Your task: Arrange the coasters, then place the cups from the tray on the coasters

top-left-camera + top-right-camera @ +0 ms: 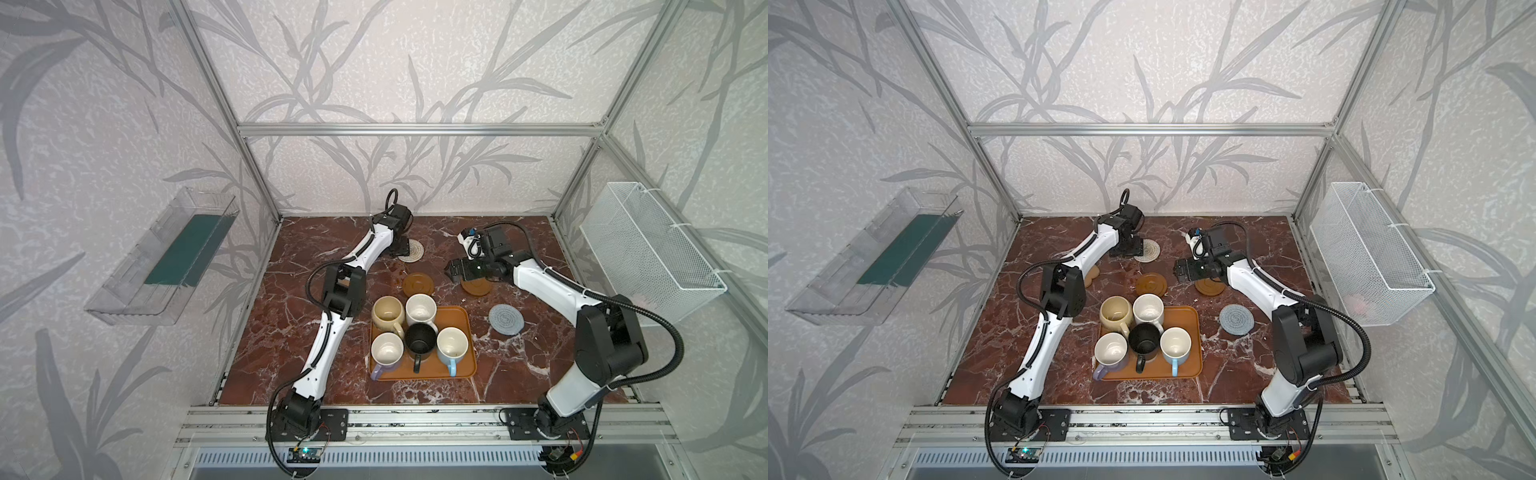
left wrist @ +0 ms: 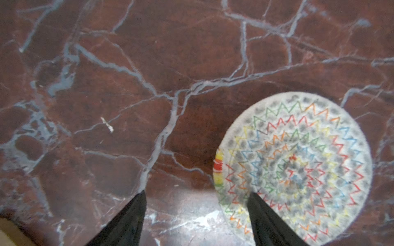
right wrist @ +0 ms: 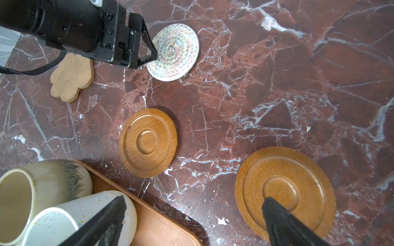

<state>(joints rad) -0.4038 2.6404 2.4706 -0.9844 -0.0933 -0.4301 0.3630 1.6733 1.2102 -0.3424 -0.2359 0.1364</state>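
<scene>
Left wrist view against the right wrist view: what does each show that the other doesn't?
Only left wrist: the red-and-yellow edge tab of the cream woven round coaster. Only right wrist: two brown wooden discs, beige mug, white speckled mug, orange-brown tray, open right pincer. Both: that coaster, open left pincer, marble table.

The left gripper (image 1: 1136, 250) has its jaws down at the edge of the cream woven coaster (image 1: 1149, 250). The right gripper (image 1: 1180, 272) hangs with its jaws between the bare wooden disc (image 1: 1151, 284) and the half-covered wooden disc (image 1: 1212, 287). The grey-blue coaster (image 1: 1236, 319) and the tray (image 1: 1191, 319) of five mugs (image 1: 1148, 309) lie nearer the camera than both pairs of jaws
</scene>
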